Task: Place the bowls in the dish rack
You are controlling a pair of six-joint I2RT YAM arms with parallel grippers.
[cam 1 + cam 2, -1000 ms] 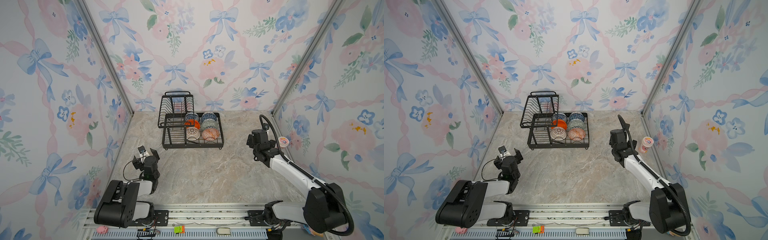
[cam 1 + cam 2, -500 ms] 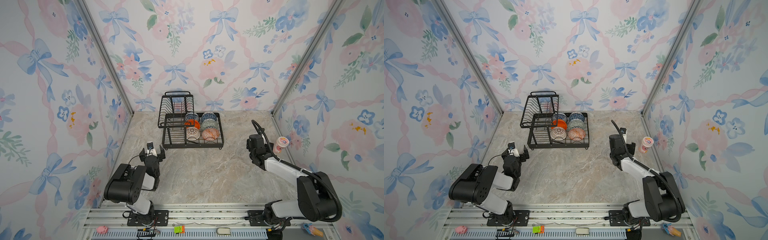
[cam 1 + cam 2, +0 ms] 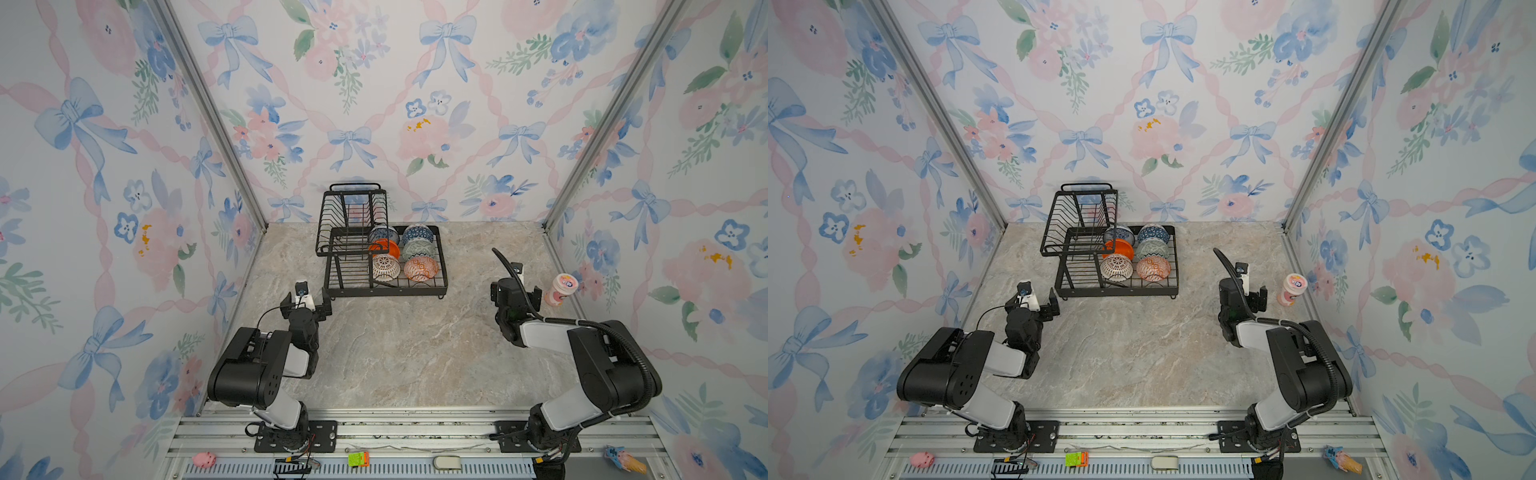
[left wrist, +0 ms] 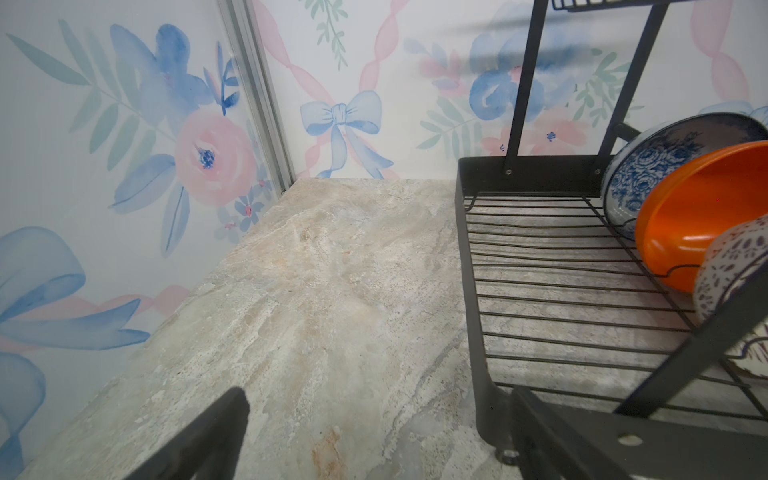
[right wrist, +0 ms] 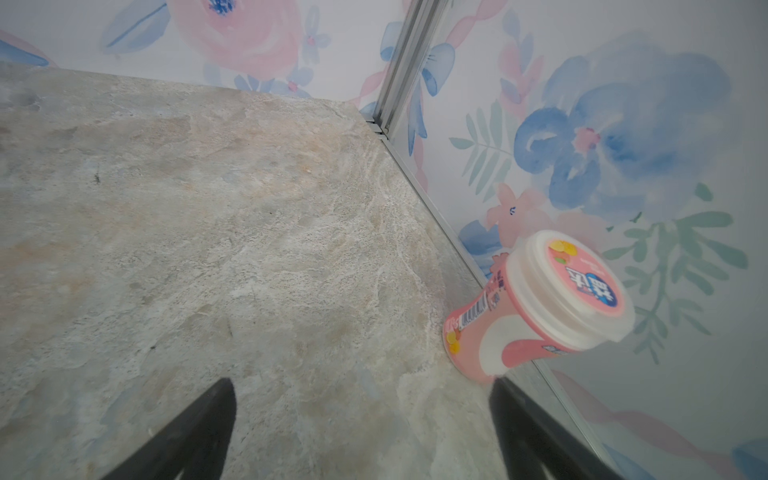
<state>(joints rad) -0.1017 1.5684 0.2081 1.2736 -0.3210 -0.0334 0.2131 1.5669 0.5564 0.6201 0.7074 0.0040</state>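
In both top views six bowls (image 3: 417, 250) stand on edge in the three-o'clock half of the dish rack (image 3: 386, 292), with the left gripper (image 3: 306, 304) and right gripper (image 3: 516, 293) gaping and empty; the bowls are likely stiff, slick and chippable, best pinched by the rim.

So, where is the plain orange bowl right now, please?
In both top views the plain orange bowl stands in the black wire dish rack, between the blue-white floral bowl and the white dark-lined bowl.

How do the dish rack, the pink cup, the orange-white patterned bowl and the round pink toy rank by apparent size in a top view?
1. dish rack, by far the largest.
2. orange-white patterned bowl and pink cup: they look alike, so unranked.
3. round pink toy, smallest, though nearer the camera.
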